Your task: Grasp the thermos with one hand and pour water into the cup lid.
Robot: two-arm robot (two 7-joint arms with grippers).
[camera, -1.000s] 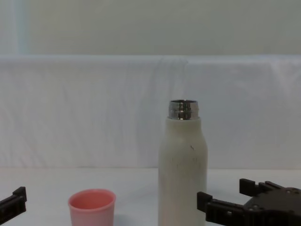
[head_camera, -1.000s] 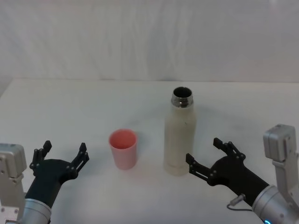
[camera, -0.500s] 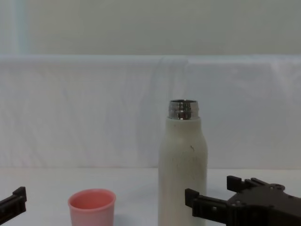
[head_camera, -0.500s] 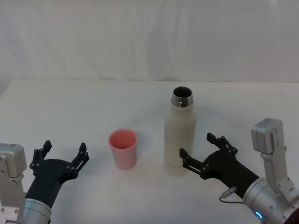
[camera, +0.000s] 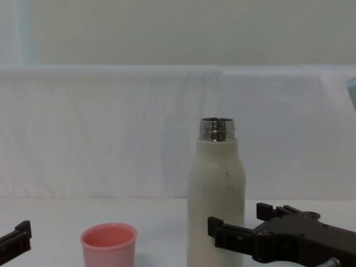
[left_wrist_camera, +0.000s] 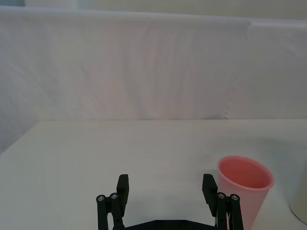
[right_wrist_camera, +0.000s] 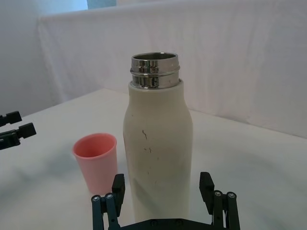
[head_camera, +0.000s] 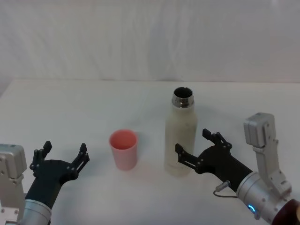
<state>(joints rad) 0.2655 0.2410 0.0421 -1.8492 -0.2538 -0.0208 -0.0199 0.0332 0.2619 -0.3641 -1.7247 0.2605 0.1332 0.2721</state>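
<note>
Thermos (head_camera: 181, 136) stands upright on the white desk (head_camera: 70, 108), cap off, steel neck open at the top. Taking it as your landmark: the cup lid (head_camera: 123, 149) sits upright just to its left, near but not touching, mouth up. From the right wrist view you see the same pair, thermos (right_wrist_camera: 157, 148) close in front and the pink cup lid (right_wrist_camera: 96, 162) beyond its side, with a clear gap between them.

Your right tool (head_camera: 197, 149) is at the thermos's lower body, on its right side. Its fingers are spread wide: one black finger crosses in front of the bottle, the other lies behind and to the right. In the right wrist view the two fingertips (right_wrist_camera: 108, 199) flank the base of the bottle with a gap on each side; contact is not established. The chest view shows the right tool (camera: 261, 236) low against the bottle's right flank.

Your left tool (head_camera: 61, 158) rests low over the desk, well to the left of the thermos and beyond the cup lid, fingers apart and holding nothing.
</note>
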